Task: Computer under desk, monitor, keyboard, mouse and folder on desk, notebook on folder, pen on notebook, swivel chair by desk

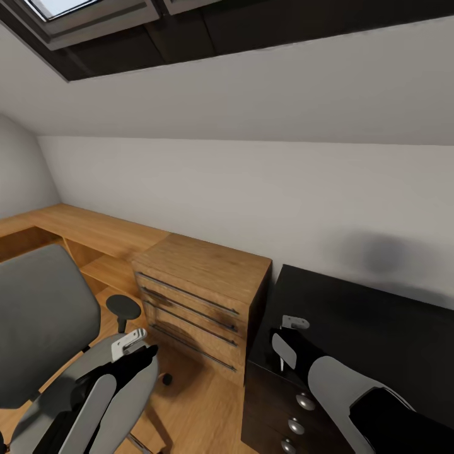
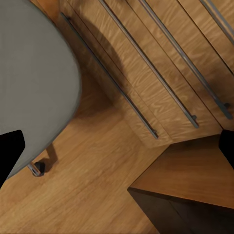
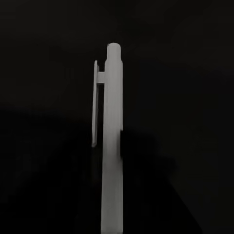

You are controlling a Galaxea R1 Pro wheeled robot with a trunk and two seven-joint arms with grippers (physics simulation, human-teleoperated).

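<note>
Right end effector (image 1: 289, 340): over the near left corner of the dark three-drawer unit (image 1: 353, 334), clenched on the pen (image 3: 111, 141); in the head view a thin white stick hangs below its fingers.
Pen: the right wrist view shows it close, white, with a clip along one side, against a black background.
Left end effector (image 1: 129, 345): low over the wooden floor (image 1: 202, 416), between the swivel chair (image 1: 44, 321) and the light-wood drawer chest (image 1: 202, 284); whether it is released or clenched, I cannot tell.
Swivel chair: at the left, grey back toward the camera, black armrest beside the chest; the left wrist view shows its grey seat and a castor (image 2: 39, 168).
Chest: against the white wall, just beside the dark unit.
</note>
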